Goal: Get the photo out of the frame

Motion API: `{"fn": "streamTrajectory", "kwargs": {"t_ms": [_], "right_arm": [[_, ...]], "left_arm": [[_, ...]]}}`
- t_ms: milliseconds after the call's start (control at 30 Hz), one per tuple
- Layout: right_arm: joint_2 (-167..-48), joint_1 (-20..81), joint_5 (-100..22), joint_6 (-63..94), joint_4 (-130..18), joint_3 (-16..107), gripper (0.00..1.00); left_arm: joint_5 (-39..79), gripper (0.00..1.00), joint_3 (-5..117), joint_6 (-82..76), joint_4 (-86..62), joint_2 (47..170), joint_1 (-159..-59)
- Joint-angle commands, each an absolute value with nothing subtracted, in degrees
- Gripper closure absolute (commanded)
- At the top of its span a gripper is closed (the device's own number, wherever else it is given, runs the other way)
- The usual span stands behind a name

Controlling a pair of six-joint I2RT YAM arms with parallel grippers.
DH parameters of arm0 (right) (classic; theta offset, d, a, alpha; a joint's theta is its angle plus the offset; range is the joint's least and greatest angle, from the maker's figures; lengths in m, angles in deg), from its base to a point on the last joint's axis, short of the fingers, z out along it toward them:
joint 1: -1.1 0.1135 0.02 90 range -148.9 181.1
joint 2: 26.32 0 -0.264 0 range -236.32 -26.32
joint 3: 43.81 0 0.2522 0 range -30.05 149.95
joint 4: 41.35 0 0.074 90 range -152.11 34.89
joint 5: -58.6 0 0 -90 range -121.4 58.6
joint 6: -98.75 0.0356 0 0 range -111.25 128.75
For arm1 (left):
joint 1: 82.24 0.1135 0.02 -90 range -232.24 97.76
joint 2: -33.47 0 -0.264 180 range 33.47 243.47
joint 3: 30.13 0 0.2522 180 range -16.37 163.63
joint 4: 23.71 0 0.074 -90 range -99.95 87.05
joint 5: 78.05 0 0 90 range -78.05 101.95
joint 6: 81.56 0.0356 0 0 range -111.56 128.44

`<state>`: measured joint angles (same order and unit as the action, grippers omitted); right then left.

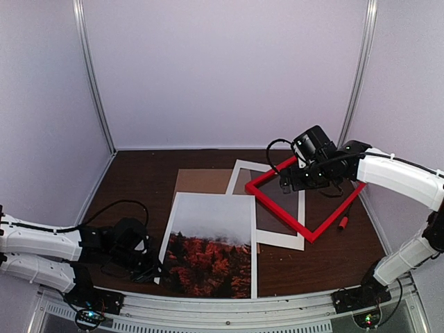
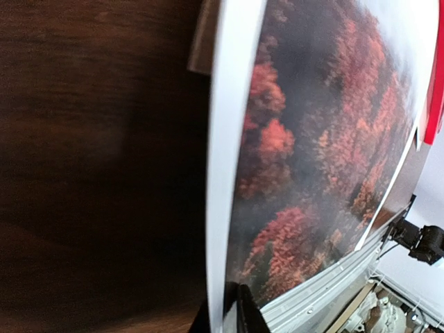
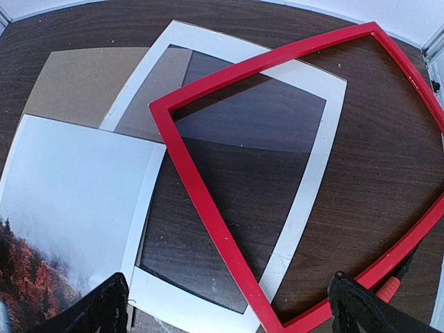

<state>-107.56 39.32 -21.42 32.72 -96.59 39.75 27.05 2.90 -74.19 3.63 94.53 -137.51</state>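
The photo (image 1: 208, 243) lies flat at the front centre of the table, misty sky at its far end and red-orange trees at its near end. My left gripper (image 1: 149, 267) is low at the photo's near left edge. In the left wrist view the left gripper (image 2: 223, 316) is shut on the white border of the photo (image 2: 305, 152). The red frame (image 1: 277, 211) lies to the right, partly over the white mat (image 1: 281, 239), with no photo in it. My right gripper (image 1: 295, 182) hovers over the frame's far corner. In the right wrist view the right gripper (image 3: 232, 309) is wide open above the frame (image 3: 201, 208).
A plain brown backing board (image 1: 201, 182) lies behind the photo, partly under it and under the mat (image 3: 312, 180). A small red-handled object (image 1: 343, 223) lies just right of the frame. Pale walls close in the back and both sides.
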Motion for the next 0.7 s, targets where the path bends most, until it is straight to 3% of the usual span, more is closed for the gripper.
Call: {"fn": "streamTrajectory", "kwargs": {"t_ms": [0,433,667], "right_arm": [[-106.5,39.06,-21.08,32.92,-95.63,39.41,0.0],[-105.21,39.02,-19.57,31.72,-96.18,39.83,0.0],[-104.19,39.06,-18.04,30.51,-96.09,40.12,0.0]], "left_arm": [[23.86,0.84,4.92,-72.6,7.72,93.15,-137.82],[12.93,0.32,16.42,-62.06,27.12,92.25,-137.81],[3.51,0.16,25.74,-54.48,37.87,93.94,-136.75]]}}
